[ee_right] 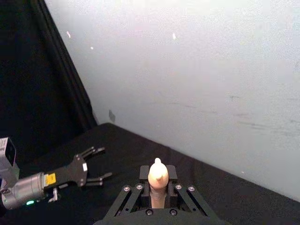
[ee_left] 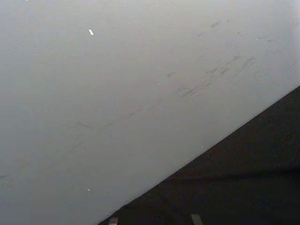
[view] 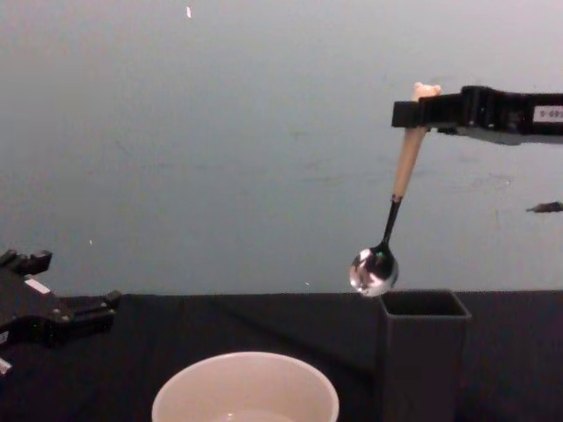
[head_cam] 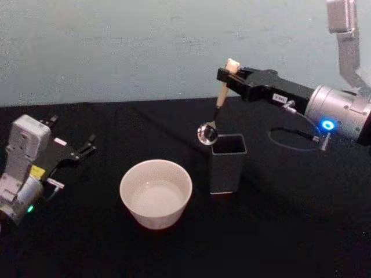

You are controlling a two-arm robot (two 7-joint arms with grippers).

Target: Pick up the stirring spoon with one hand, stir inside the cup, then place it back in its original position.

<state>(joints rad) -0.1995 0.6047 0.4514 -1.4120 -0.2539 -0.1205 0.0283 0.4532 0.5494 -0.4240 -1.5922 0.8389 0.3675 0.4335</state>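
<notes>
One stirring spoon (view: 402,167) is gripped near its bear-head top by the clenched right claw (view: 412,112). It is hung almost upright, bowl downward, over the left rim of the grey holder (view: 422,352). The cup (head_cam: 155,194) is set nearby on the worktop (head_cam: 290,226). The left claw (head_cam: 72,138) is parked, fingers spread.

1. Support surface: a flat table covered in matte black cloth (head_cam: 290,231). The cloth lies smooth around the items noted below.
2. A wide round cream-white cup (head_cam: 155,193) with a thin rim stands upright on the cloth, its base fully seated.
3. A dark grey square open-topped holder (head_cam: 227,162) stands upright on the cloth to the right of the cup and slightly further back. It is near the cup but not touching, with a strip of black cloth between them.
4. In the chest view, the holder's rim stands higher than the cup's rim.
</notes>
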